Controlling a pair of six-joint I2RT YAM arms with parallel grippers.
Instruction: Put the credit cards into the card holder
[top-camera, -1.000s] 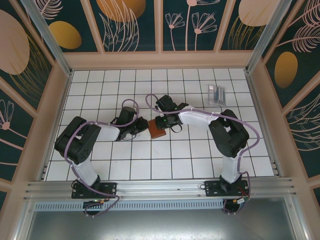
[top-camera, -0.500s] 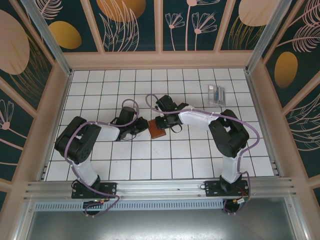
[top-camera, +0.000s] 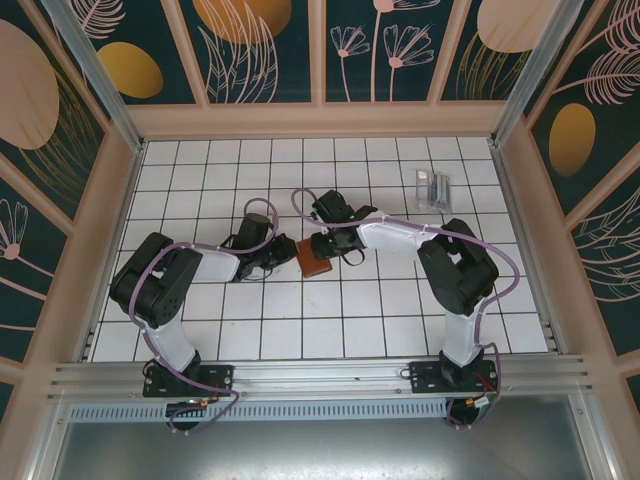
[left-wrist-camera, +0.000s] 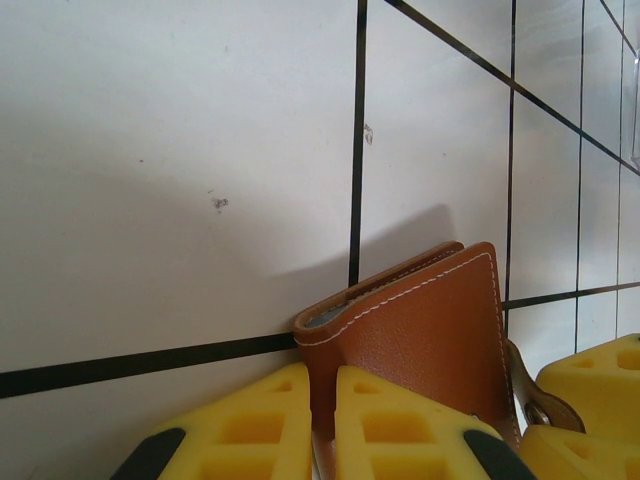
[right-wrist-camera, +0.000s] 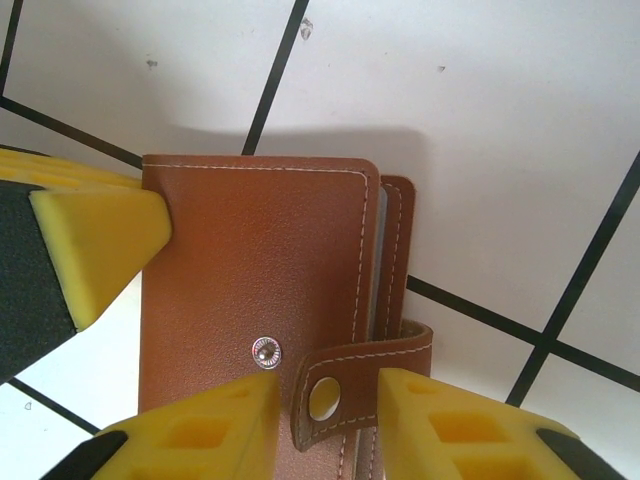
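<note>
The card holder (top-camera: 314, 261), a closed reddish-brown leather wallet, lies on the white tiled floor mid-table. My left gripper (top-camera: 287, 256) is at its left edge; in the left wrist view its yellow fingers (left-wrist-camera: 250, 425) are pinched on the wallet's (left-wrist-camera: 420, 320) near edge. My right gripper (top-camera: 325, 246) hovers over the card holder (right-wrist-camera: 260, 250), its jaws open on either side of the unsnapped strap tab (right-wrist-camera: 400, 345), beside the metal snap stud (right-wrist-camera: 265, 352). The credit cards (top-camera: 433, 187), pale grey with dark stripes, lie at the back right, away from both grippers.
The left gripper's yellow finger (right-wrist-camera: 90, 250) presses the wallet's left corner in the right wrist view. Wooden side walls (top-camera: 110, 200) enclose the tiled floor. Open tiles (top-camera: 330, 330) lie between the wallet and the arm bases.
</note>
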